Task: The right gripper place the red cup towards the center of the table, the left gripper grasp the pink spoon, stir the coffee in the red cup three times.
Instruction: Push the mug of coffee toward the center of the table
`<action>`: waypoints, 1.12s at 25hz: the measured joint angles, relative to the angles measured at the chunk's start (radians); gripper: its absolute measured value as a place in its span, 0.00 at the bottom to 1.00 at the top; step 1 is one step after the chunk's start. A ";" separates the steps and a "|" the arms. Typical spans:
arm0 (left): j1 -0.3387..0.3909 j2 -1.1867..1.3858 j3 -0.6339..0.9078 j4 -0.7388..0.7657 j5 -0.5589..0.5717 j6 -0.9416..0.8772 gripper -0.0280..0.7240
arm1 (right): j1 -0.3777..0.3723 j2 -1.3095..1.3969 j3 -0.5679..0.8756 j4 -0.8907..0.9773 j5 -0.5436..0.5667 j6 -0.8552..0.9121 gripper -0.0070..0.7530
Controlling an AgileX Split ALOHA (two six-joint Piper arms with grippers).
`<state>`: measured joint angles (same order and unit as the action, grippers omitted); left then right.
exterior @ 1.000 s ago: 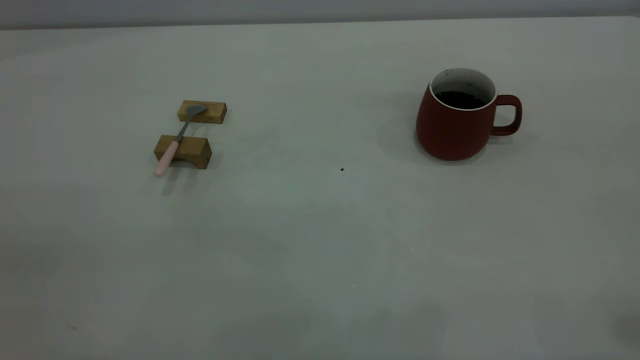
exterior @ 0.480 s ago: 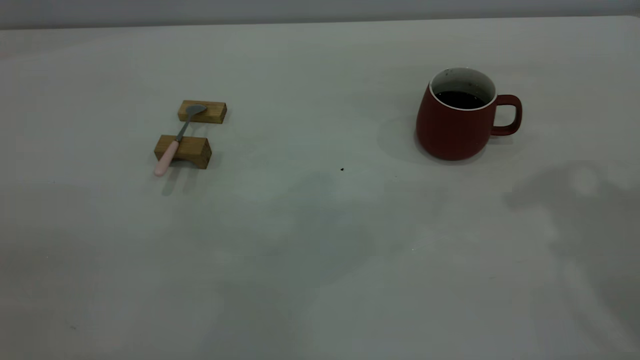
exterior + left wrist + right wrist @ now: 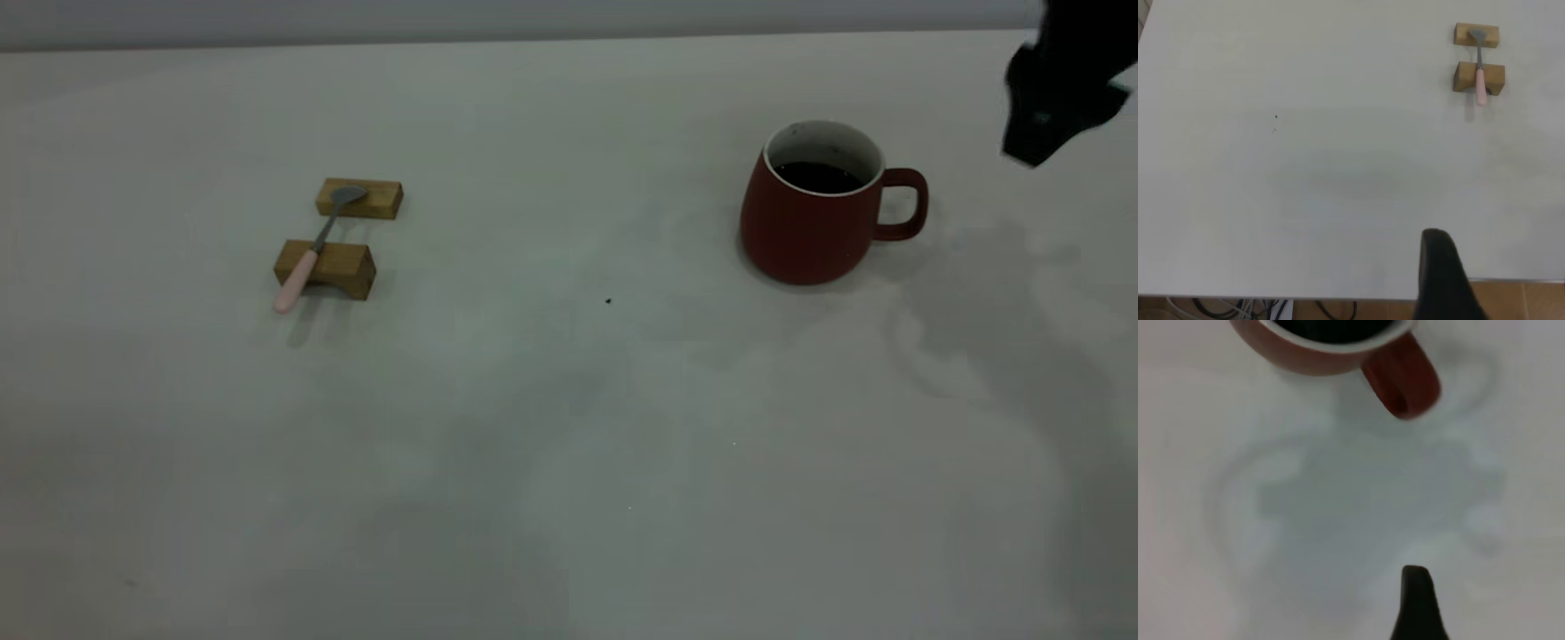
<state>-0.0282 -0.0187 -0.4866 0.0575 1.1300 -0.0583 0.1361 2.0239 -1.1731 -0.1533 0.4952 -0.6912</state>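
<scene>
The jaws stand open on the left arm; I cannot tell how they stand on the right. My right gripper (image 3: 1058, 98) hangs in the air at the counter's (image 3: 569, 427) far right corner, beyond the red cup's (image 3: 811, 218) handle and apart from it. The cup sits upright on the right side, coffee (image 3: 818, 176) inside. The pink spoon (image 3: 313, 246) lies across two wooden blocks (image 3: 342, 236) on the left. I read no writing anywhere.

1 red cup (image 3: 805, 227) w/ coffee (image 3: 818, 176), 1 pink spoon (image 3: 307, 258), 2 wooden blocks (image 3: 342, 267), 1 table (image 3: 569, 444)
</scene>
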 joint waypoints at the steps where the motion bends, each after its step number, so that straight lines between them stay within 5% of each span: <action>1: 0.000 0.000 0.000 0.000 0.000 0.000 0.71 | 0.000 0.024 -0.019 0.000 -0.005 -0.027 0.78; 17: 0.000 0.000 0.000 0.000 0.000 0.000 0.71 | 0.016 0.222 -0.104 -0.001 -0.172 -0.223 0.78; 28: 0.000 0.000 0.000 0.000 0.000 0.000 0.71 | 0.116 0.237 -0.105 -0.003 -0.196 -0.242 0.78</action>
<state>-0.0282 -0.0187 -0.4866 0.0575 1.1300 -0.0583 0.2522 2.2613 -1.2785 -0.1561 0.2991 -0.9330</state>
